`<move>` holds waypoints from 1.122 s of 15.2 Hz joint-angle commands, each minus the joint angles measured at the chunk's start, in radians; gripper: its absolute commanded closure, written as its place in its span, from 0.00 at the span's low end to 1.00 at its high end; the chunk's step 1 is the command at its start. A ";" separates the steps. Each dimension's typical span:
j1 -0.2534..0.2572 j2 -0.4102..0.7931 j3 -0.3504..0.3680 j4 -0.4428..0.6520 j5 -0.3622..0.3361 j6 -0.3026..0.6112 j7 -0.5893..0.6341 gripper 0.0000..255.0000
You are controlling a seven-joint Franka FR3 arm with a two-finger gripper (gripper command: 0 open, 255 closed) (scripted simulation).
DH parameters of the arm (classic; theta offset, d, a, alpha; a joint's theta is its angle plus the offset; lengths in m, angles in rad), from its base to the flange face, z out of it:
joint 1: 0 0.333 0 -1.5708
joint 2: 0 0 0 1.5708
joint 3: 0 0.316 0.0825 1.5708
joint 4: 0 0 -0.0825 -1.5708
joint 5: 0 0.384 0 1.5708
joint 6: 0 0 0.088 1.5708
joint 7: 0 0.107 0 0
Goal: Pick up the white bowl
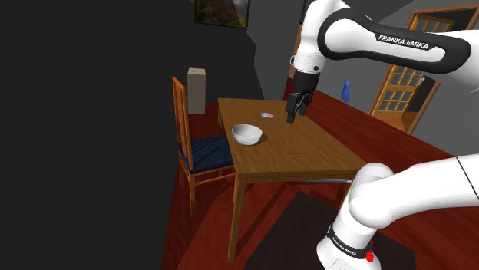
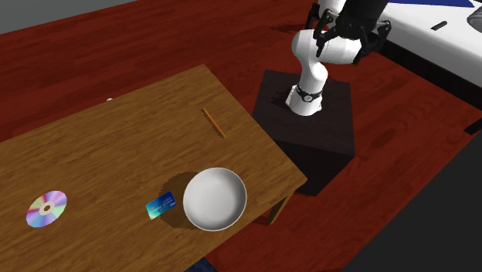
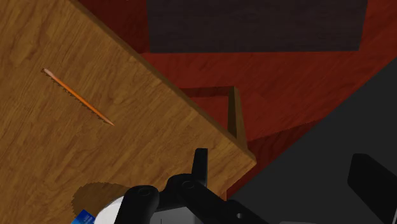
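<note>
Hanging above the brown wooden table (image 1: 322,157), the black two-finger gripper (image 1: 295,115) points down with nothing between its fingers. In the wrist view the two fingers (image 3: 201,167) stand well apart, so the jaws are released. The white round bowl (image 1: 246,134) sits upright on the table, apart from the gripper and to the shoulder view's left of it, near the table edge that faces the wooden chair with a dark blue cushion (image 1: 206,150).

From the second exterior view the bowl (image 2: 215,199) lies close to a table corner, with a small blue card (image 2: 161,205) just beside it; whether the two touch cannot be told. A shiny round disc (image 2: 46,209) lies flat, well apart from the bowl, and a thin orange pencil (image 2: 214,123) rests between the bowl and the table's far edge. The arm's white base stands on a dark box stand (image 2: 332,131) on the red-brown floor (image 2: 402,185).
</note>
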 commanded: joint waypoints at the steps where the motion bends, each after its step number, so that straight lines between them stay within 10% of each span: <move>1: 0.000 0.000 0.000 0.000 0.000 0.000 0.000 0.00; 17: -0.049 0.512 -0.055 0.089 -0.112 0.400 -0.034 0.00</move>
